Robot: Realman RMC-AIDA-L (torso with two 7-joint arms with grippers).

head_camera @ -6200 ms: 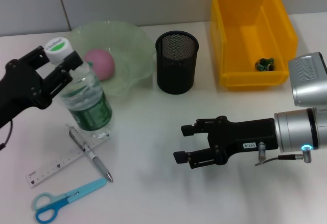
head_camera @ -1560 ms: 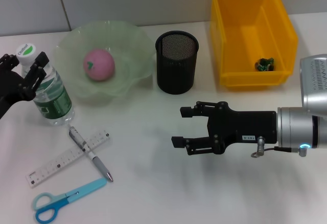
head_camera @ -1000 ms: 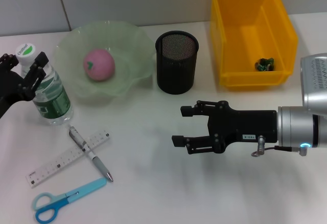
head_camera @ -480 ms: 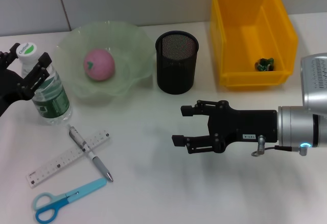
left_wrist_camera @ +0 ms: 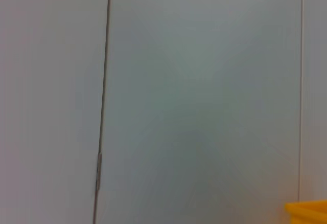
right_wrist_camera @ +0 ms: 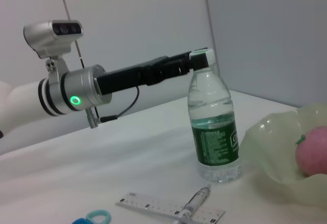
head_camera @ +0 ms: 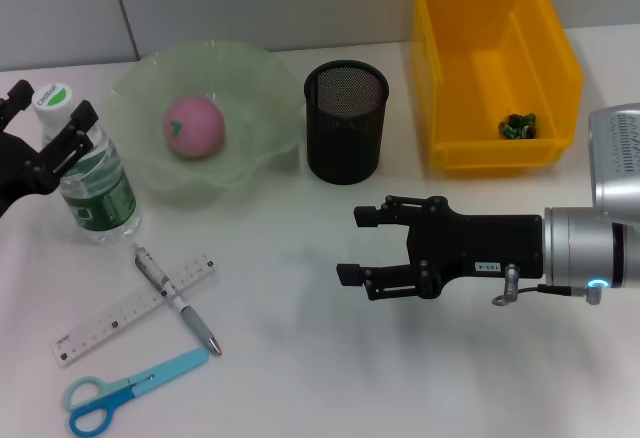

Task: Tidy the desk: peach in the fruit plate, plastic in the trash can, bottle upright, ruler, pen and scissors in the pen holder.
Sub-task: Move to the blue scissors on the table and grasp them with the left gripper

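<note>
Standing upright at your nine o'clock, the bottle (head_camera: 92,178) has the left gripper (head_camera: 45,128) spread loose around its cap. Your right gripper (head_camera: 358,248) hovers open and empty over the desk (head_camera: 300,378) at four o'clock.

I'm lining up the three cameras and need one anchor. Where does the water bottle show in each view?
Head view: the bottle stands upright on the desk at the far left, beside the fruit plate, with the left gripper at its cap.
Left wrist view: not in it; only wall and a yellow corner.
Right wrist view: the bottle stands mid-picture.
Shared landmark: the ruler near its base.
</note>
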